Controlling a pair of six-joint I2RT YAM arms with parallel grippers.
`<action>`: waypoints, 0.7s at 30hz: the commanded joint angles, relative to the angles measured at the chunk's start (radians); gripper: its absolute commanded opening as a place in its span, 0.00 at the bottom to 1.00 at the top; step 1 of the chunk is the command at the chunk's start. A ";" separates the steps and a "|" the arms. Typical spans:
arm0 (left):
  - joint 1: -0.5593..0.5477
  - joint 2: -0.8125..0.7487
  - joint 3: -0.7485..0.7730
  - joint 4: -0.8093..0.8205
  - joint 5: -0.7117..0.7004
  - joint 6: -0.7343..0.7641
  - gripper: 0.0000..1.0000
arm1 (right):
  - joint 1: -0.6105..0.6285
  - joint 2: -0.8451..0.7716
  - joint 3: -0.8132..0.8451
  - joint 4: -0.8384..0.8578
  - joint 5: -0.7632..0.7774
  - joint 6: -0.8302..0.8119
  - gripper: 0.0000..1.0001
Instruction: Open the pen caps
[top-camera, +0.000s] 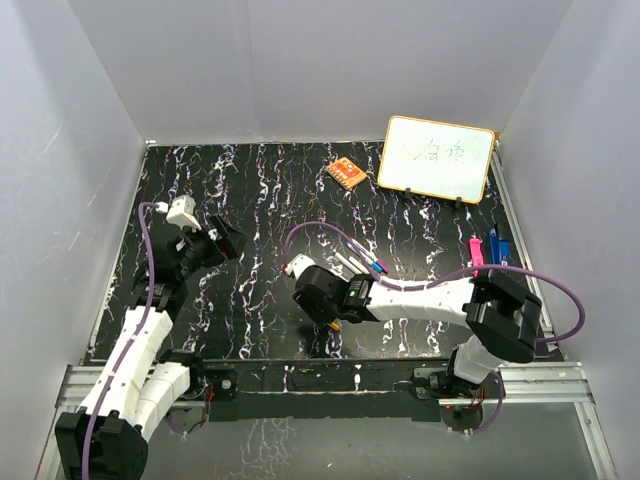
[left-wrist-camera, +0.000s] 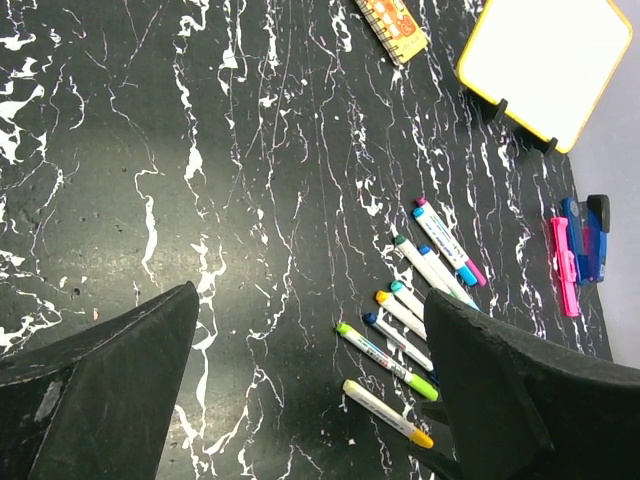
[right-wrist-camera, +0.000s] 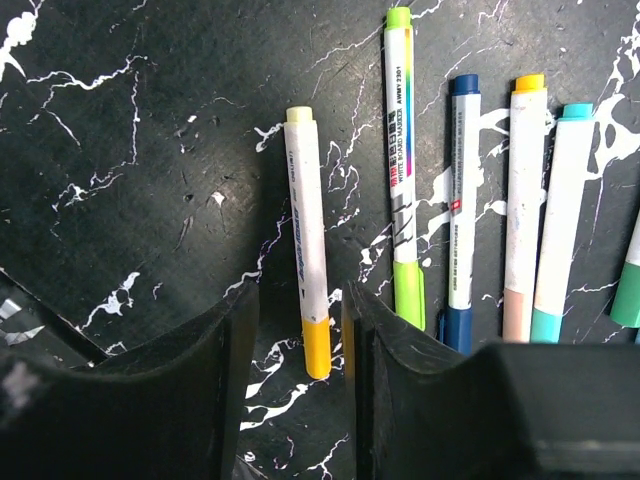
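Several thin white markers lie side by side on the black marbled table (top-camera: 260, 200), all with their caps on. In the right wrist view my right gripper (right-wrist-camera: 298, 302) is open, its jaws low on either side of the yellow pen cap (right-wrist-camera: 316, 348) without touching it. Beside it lie a green cap (right-wrist-camera: 408, 293), a blue cap (right-wrist-camera: 458, 325) and a teal cap (right-wrist-camera: 545, 325). In the top view the right gripper (top-camera: 322, 298) hides the yellow marker, left of the marker row (top-camera: 362, 262). My left gripper (top-camera: 222, 242) is open and empty, raised well left of the markers (left-wrist-camera: 400, 330).
A small whiteboard (top-camera: 437, 158) stands at the back right, with an orange patterned block (top-camera: 346, 172) left of it. Pink and blue items (top-camera: 485, 250) lie near the right edge. Grey walls enclose the table on three sides.
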 joint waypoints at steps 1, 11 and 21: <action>-0.002 -0.055 -0.018 0.001 0.030 -0.027 0.94 | 0.005 0.004 0.000 0.020 0.018 -0.004 0.37; -0.003 -0.057 -0.013 -0.001 0.038 -0.028 0.94 | 0.005 0.064 0.006 0.031 -0.005 -0.003 0.37; -0.003 -0.100 -0.025 -0.020 0.031 -0.044 0.95 | -0.029 0.076 -0.030 0.061 -0.067 0.009 0.38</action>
